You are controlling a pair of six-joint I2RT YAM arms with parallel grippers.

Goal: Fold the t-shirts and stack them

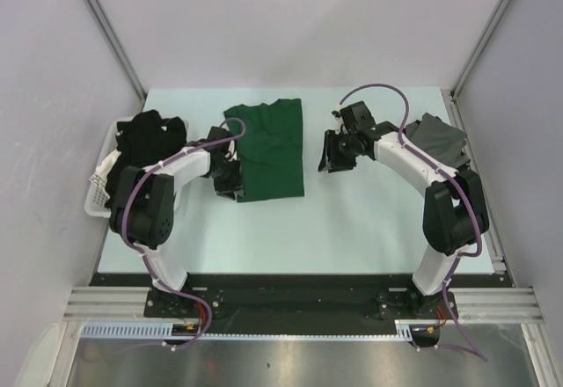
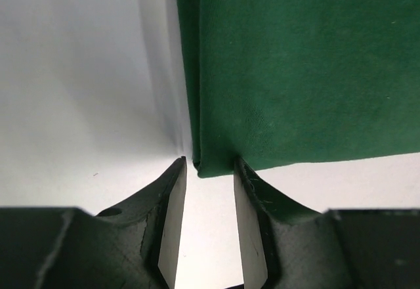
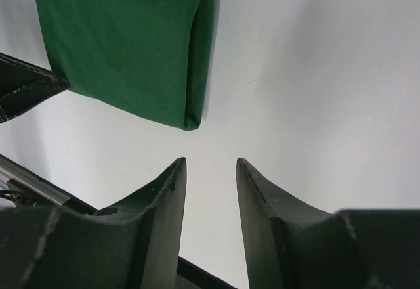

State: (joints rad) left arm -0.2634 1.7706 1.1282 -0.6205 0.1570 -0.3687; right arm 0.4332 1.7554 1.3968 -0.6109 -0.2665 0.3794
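Evidently, the green t-shirt (image 1: 271, 145) is laid flat to keep its fold, ahead of left gripper (image 2: 210, 163) and right gripper (image 3: 210, 163), both unclenched, empty.

Pale table (image 1: 352, 229): green shirt (image 1: 268, 145), grey shirt (image 1: 440, 141), basket (image 1: 95, 195)

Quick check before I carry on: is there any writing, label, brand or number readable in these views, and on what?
No readable text in any view.
dark green t-shirt: plain cloth, no label or print showing.
black t-shirts: no print visible.
grey t-shirt: no print visible.
white basket: no marking to be made out.
front rail: small dark fittings, too small to tell if any carry text.
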